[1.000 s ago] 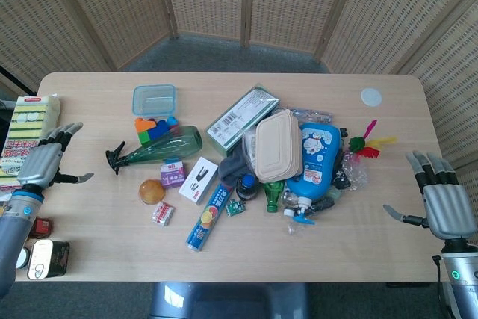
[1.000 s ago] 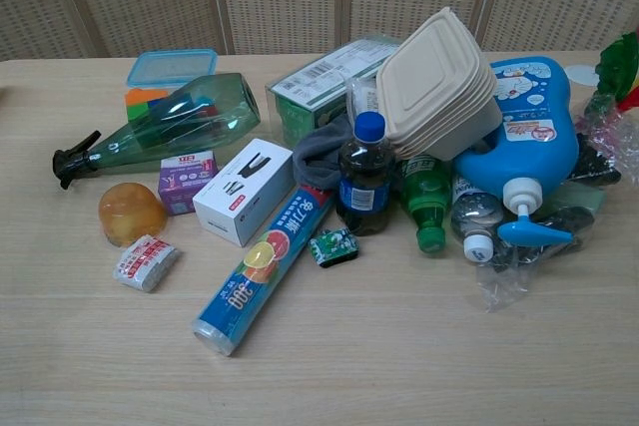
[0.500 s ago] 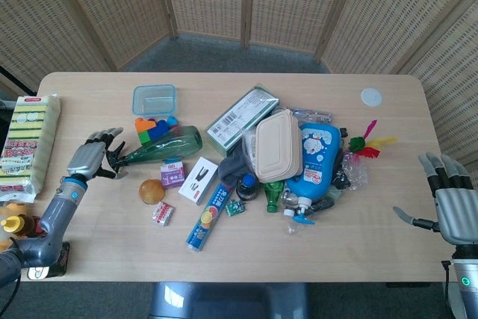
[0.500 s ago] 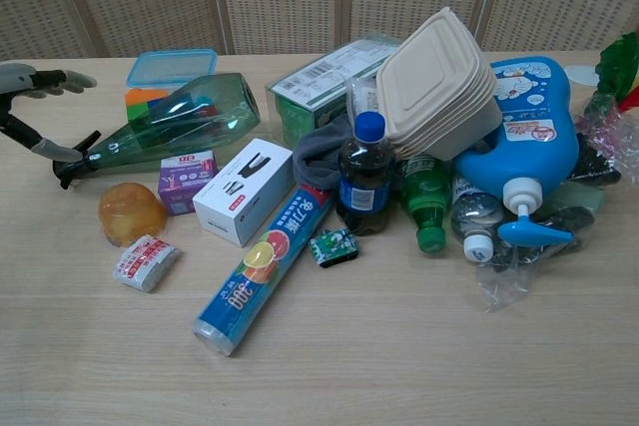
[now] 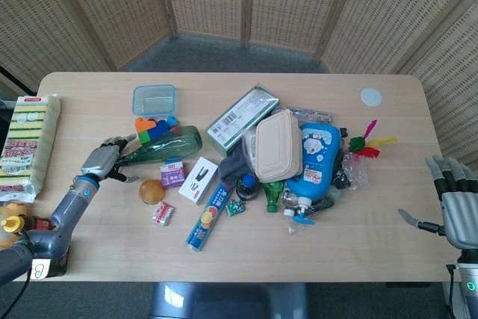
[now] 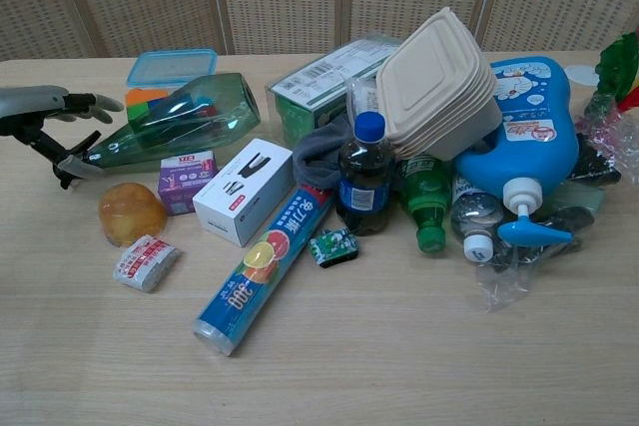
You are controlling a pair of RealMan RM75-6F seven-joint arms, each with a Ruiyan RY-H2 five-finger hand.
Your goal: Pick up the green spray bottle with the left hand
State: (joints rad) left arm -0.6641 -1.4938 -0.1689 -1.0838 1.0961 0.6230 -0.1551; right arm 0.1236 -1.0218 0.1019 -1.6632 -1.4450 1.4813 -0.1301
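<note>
The green spray bottle (image 5: pixel 163 145) (image 6: pixel 180 119) lies on its side left of the pile, with its black nozzle pointing left. My left hand (image 5: pixel 104 160) (image 6: pixel 45 115) is at that nozzle end. Its fingers (image 6: pixel 70 102) reach over the black spray head and its thumb sits just below it, spread apart and not closed around it. The nozzle is mostly hidden by the hand in the head view. Far to the right, my right hand (image 5: pixel 458 210) hangs off the table's right edge with fingers spread and nothing in it.
Close to the bottle lie a blue-lidded box (image 5: pixel 154 99), a purple packet (image 5: pixel 172 172), an amber ball (image 5: pixel 151 191) and a white box (image 5: pixel 198 179). A crowded pile with a blue jug (image 5: pixel 317 156) fills the centre. Sponge packs (image 5: pixel 28 131) sit at the far left.
My left hand has come down and to the right from the left edge onto the bottle's nozzle end. My right hand has moved only slightly at the right edge.
</note>
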